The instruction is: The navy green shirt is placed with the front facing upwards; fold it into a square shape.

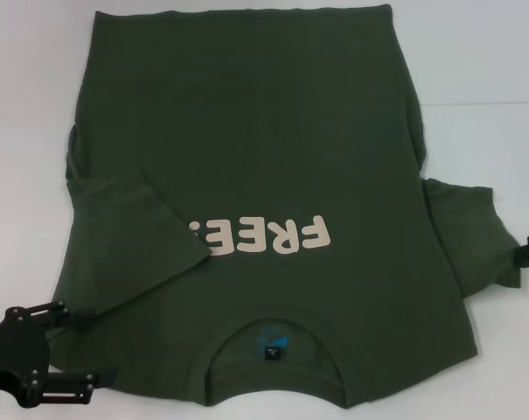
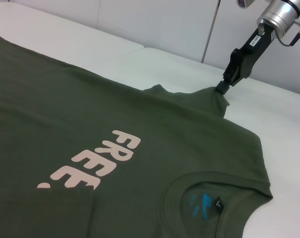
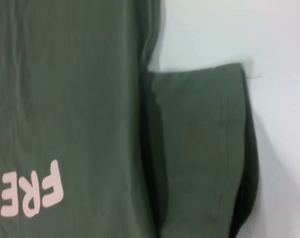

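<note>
Right hand at right edge of frame, pinching the sleeve hem, apparently to fold it inward. Left hand at lower left, spread, beside the already folded sleeve. Navy green shirt spread front-up across white desk.

The left gripper sits low at the near left corner of the shirt, its two black fingers spread apart and lying almost flat, pointing across toward the shirt's collar side. The right gripper is at the shirt's right sleeve edge, its arm slanting down, fingertips pinched on the sleeve fabric and lifting it slightly.
</note>
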Robot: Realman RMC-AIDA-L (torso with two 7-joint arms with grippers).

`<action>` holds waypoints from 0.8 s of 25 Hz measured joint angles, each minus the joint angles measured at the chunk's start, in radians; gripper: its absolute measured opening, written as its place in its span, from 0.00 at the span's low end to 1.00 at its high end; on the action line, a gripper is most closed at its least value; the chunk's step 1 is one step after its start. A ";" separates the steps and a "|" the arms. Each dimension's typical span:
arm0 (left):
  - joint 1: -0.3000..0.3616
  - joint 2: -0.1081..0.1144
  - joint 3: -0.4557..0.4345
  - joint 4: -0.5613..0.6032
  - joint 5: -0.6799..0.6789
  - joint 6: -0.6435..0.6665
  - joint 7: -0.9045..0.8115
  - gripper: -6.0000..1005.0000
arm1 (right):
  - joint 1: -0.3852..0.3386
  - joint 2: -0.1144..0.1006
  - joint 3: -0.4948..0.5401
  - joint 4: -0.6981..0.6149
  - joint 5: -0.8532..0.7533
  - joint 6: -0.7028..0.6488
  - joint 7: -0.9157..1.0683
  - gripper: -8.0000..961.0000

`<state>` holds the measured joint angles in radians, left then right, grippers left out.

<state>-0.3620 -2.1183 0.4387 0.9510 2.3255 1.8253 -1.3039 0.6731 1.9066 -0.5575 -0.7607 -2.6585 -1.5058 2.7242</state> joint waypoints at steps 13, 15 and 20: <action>-0.003 0.001 0.000 0.000 0.000 0.000 -0.001 0.90 | -0.024 -0.021 0.091 -0.106 0.018 -0.051 -0.006 0.03; -0.003 0.002 0.000 0.000 0.000 0.000 -0.002 0.90 | -0.027 -0.025 0.107 -0.124 0.026 -0.063 -0.008 0.03; -0.003 0.003 0.000 0.000 0.001 0.000 -0.002 0.90 | -0.046 -0.032 0.130 -0.174 0.084 -0.089 -0.009 0.03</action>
<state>-0.3651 -2.1152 0.4387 0.9510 2.3267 1.8254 -1.3055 0.6271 1.8748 -0.4273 -0.9351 -2.5748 -1.5951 2.7152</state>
